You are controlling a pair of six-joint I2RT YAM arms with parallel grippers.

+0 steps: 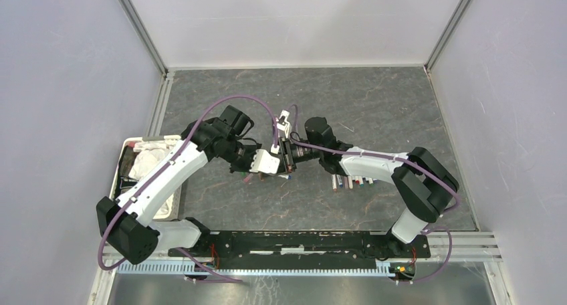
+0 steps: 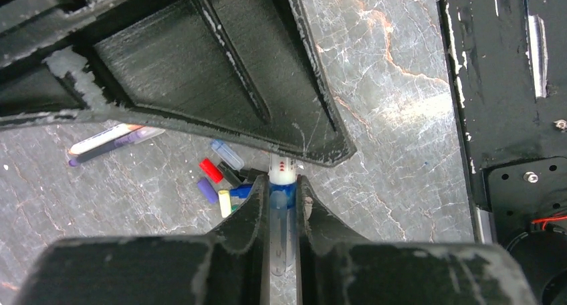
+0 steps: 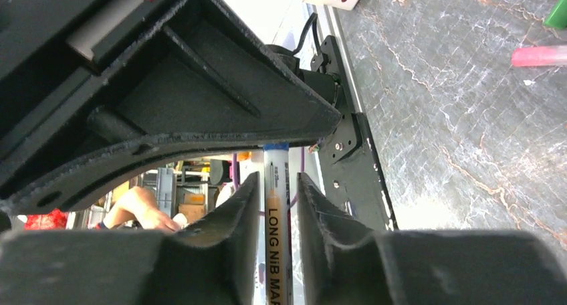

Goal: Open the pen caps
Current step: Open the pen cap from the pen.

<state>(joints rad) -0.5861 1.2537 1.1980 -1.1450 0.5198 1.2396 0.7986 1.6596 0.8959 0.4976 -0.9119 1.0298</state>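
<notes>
One pen held by the left tool alone above the bench.
The right wrist view shows the right tool slightly open around its lettered barrel; the left wrist view shows the left tool pinching the blue cap (loose caps lie below); only overhead shows other pens in a row.

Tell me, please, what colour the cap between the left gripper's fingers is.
Translucent blue cap, clearest in the left wrist view.
</notes>
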